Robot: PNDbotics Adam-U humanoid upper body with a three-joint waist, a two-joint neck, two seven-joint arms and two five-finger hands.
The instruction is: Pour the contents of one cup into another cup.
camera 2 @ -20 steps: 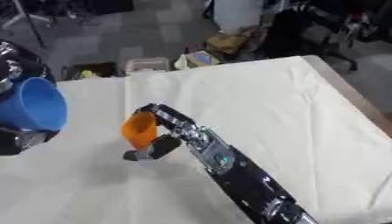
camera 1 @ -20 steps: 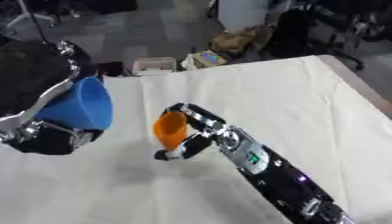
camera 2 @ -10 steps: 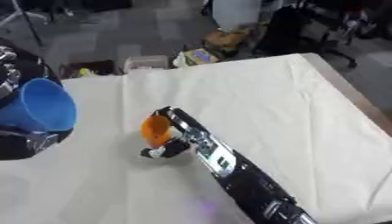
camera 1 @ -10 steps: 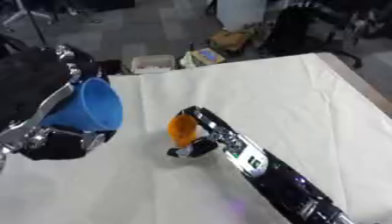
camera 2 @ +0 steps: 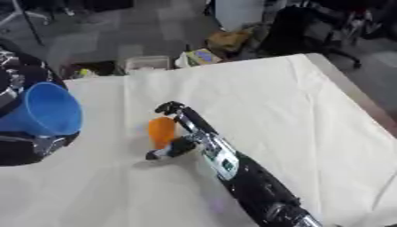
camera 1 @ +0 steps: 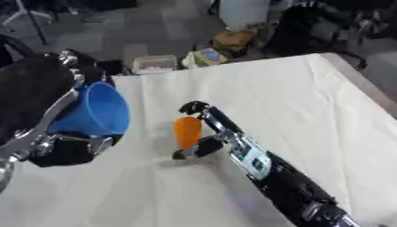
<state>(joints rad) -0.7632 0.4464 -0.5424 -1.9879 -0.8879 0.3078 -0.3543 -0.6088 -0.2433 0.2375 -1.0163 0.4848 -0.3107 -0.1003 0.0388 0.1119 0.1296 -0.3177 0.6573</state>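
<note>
Left eye view blurs the left hand (camera 1: 54, 146), curled round a blue cup (camera 1: 95, 111) at frame left; right hand (camera 1: 203, 133) opens around an orange cup (camera 1: 187, 131) at centre.

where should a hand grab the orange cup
Around its side wall, about mid-height, coming from the right. The orange cup looks upright on the table, so its wall is free all round; the right hand is opening around it from that side. The left hand holds the blue cup.
</note>
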